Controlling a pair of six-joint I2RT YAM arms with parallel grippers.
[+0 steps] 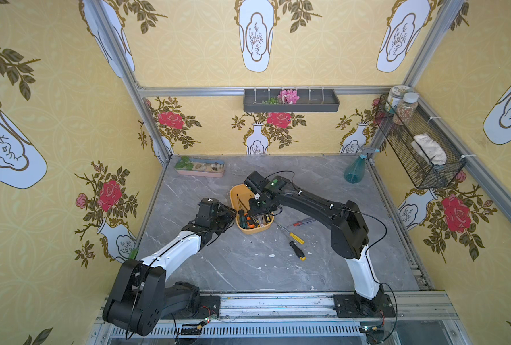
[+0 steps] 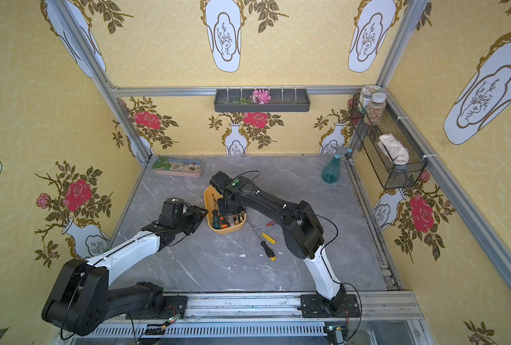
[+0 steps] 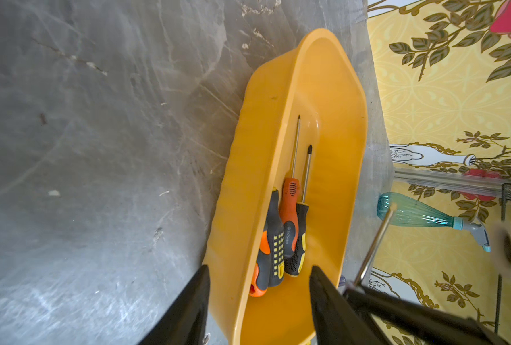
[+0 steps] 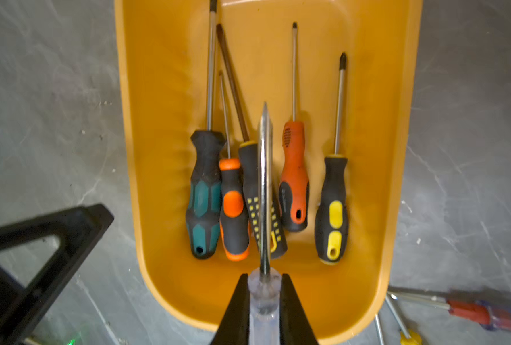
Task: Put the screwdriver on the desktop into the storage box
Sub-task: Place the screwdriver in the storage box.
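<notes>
Nearest the rail, on the grey desktop, just right of the storage box: three loose screwdrivers close together, namely a black-and-yellow-handled screwdriver, a yellow-handled screwdriver and a red-handled screwdriver. Next in: yellow-orange storage box flat on the desktop, five screwdrivers side by side inside, handles at the near end, tips toward the far end: teal-and-black, orange-and-black, black with yellow studs, orange, black with yellow ovals. Right gripper above the near end of the box, clamped on the handle of a clear-handled screwdriver; flat-blade shaft out ahead of the fingertips, running along the box's length above the lying handles; contact with them not determinable. Left gripper at the box's left wall, jaws apart, nothing gripped; one finger outside the wall, the other over the interior. Farther back: pink tray of pebbles at the far left corner, teal spray bottle at the far right, dark grey wall tray on the back wall.
</notes>
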